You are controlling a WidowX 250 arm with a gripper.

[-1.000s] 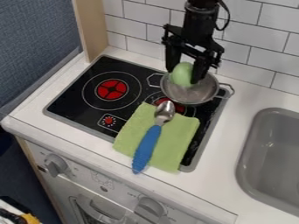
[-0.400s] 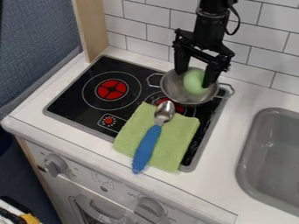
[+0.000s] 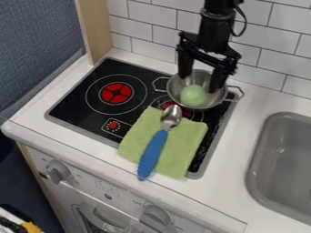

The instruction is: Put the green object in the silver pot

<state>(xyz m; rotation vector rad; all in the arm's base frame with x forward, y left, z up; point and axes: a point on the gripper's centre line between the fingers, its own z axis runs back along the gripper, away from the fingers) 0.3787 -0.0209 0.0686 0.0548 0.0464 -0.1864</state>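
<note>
With its fingers apart, the gripper (image 3: 200,83) grasps nothing over the silver pot (image 3: 174,89) at the back right corner of the stovetop (image 3: 74,105); the green object (image 3: 193,96) lies inside the pot.

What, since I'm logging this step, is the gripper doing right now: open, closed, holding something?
Gripper: open, fingers apart, holding nothing; the green object lies in the silver pot.
</note>
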